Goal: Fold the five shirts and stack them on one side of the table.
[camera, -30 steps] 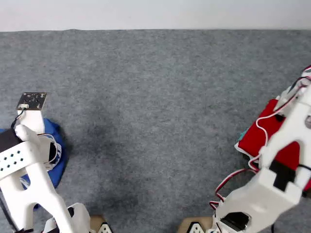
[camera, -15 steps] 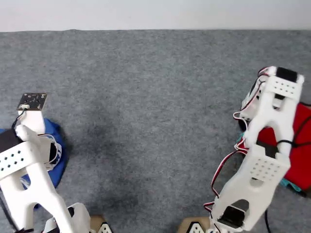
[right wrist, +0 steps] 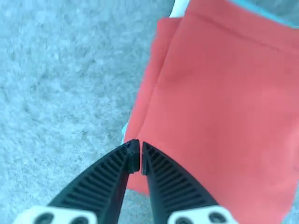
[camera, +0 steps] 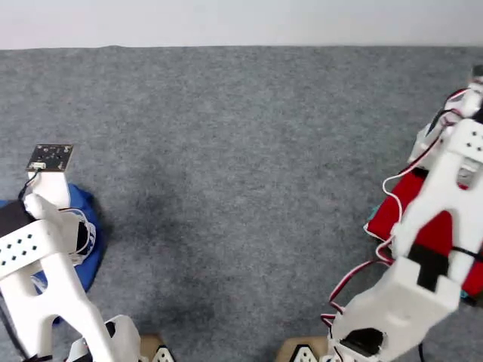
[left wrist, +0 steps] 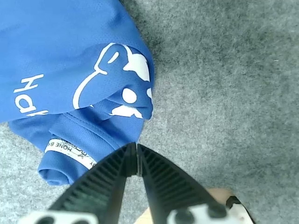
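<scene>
Red shirt [camera: 404, 205], right arm [camera: 430, 283] farther outward

Grey, felt-like mat [camera: 241, 151] underlying the whole scene; pale strip [camera: 241, 23], possibly a wall, bordering its far edge.

Mat [camera: 241, 151] middle is wide open, free passage across. Obstacles sit at the edges: blue shirt [camera: 89, 265] far left, red shirt [camera: 398, 205] far right.

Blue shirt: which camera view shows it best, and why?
The left wrist view: the blue shirt lies crumpled across it, white print plain. The high view has a strip of it beside the left arm. The right wrist view faces the red shirt.
</scene>
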